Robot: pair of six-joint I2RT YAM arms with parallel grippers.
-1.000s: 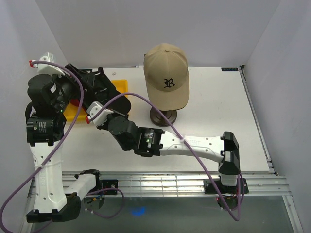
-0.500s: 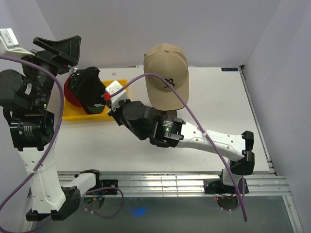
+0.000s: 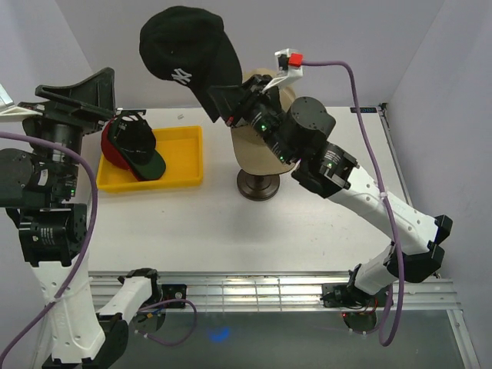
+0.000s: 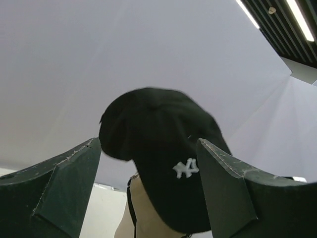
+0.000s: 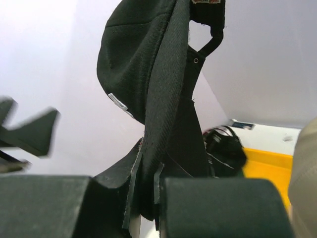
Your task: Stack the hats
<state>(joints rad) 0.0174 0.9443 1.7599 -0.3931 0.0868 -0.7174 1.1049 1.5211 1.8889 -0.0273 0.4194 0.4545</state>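
Top view: right gripper (image 3: 231, 104) is pinched on the brim of the NY cap (image 3: 184, 50), held high, up and right of the tray (image 3: 184, 165). Tan cap (image 3: 250, 154) sits right of tray, above the stand (image 3: 257, 184), mostly hidden behind the right arm; logo not visible. In tray: red cap (image 3: 111, 146) under a dark cap (image 3: 138, 142), colour hard to tell. Left gripper (image 3: 77, 96) spread wide, empty, raised left of tray. Judgement: NY cap next onto tan, two caps left.
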